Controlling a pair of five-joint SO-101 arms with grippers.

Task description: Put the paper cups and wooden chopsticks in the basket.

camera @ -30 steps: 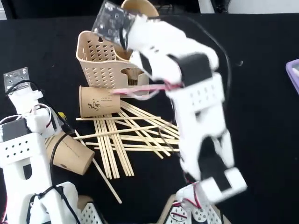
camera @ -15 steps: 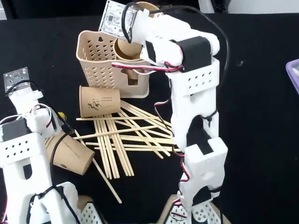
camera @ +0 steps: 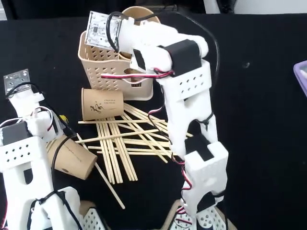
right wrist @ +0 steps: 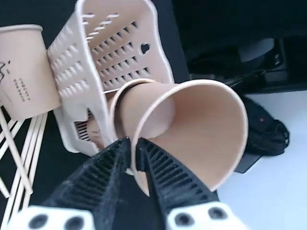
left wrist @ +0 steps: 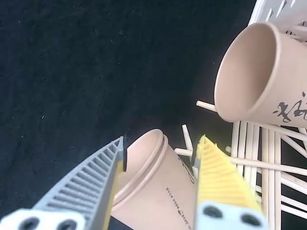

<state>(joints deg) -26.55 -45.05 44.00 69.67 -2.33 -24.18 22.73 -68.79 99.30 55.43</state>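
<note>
My right gripper [right wrist: 132, 143] is shut on the rim of a paper cup [right wrist: 192, 129], holding it tilted above the far side of the beige basket [right wrist: 110, 57]. That held cup [camera: 144, 10] shows past the basket [camera: 103, 72] in the high view. A second cup [right wrist: 139, 110] lies inside the basket. A third cup [camera: 100, 104] lies on its side in front of the basket. Several wooden chopsticks [camera: 129, 141] are scattered on the black table. At the near left, my left gripper [left wrist: 160, 143] has its fingers against both sides of another lying cup [left wrist: 153, 187], also seen from above [camera: 72, 157].
The right arm [camera: 192, 110] stretches from the near edge over the chopsticks to the basket. The left arm's base [camera: 24, 163] stands at the near left. A purple object [camera: 301, 72] pokes in at the right edge. Bare black table lies to the right.
The right arm has come down a little, carrying its cup. The left arm and the cups and chopsticks on the table have not moved.
</note>
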